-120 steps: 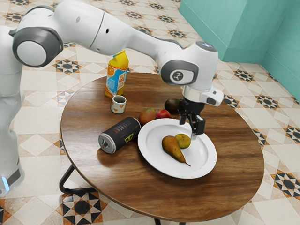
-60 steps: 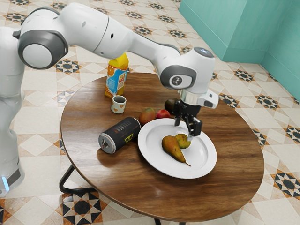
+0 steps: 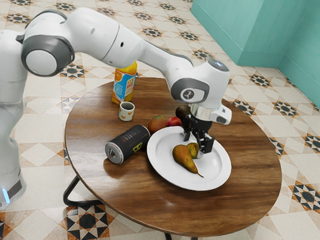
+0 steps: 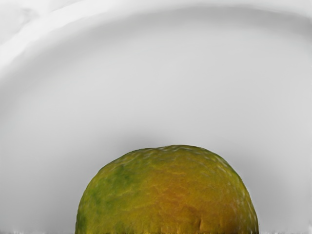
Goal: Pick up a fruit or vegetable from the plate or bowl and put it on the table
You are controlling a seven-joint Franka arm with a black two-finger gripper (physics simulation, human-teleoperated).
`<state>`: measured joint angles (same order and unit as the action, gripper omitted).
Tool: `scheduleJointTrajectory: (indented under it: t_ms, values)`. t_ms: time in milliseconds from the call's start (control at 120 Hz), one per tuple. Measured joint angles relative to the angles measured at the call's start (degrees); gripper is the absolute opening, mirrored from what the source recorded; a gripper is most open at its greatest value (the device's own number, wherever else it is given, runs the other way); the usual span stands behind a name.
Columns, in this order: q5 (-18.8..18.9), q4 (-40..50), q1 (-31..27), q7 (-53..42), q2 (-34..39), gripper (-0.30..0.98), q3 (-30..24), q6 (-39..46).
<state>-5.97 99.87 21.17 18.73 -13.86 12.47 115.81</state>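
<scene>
Gripper (image 3: 196, 147) angled downward at the plate (image 3: 159, 148), 2 fingers spread wide around the round fruit (image 3: 192, 149); grip contact cannot be confirmed. Plate contents: 2 items, the round fruit beside 1 pear (image 3: 184, 158).

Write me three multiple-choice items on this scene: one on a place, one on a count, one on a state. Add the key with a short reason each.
1. Where is the pear?
A. In the cup
B. Beside the carton
C. On the white plate

2. How many fruits are on that plate?
A. One
B. Two
C. Four

3. How does the dark can rest?
A. On its side
B. Upright
C. Upside down

Key:
1: C, the pear lies inside the plate's rim.
2: B, the pear and one round green-yellow fruit are there.
3: A, its long side lies along the table, an end facing sideways.
</scene>
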Motion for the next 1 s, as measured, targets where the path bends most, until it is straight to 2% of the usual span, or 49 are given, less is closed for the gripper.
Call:
scheduleJointTrajectory:
  t_ms: [800, 875, 1000]
  values:
    - [0.0, -0.9, 0.6, 1.0, -2.1, 0.68, 0.0, 1.1]
    - [0.0, -0.9, 0.6, 1.0, -2.2, 0.6, 0.0, 1.2]
    - [-0.3, -0.9, 0.6, 1.2, -2.1, 0.4, 0.1, 1.1]
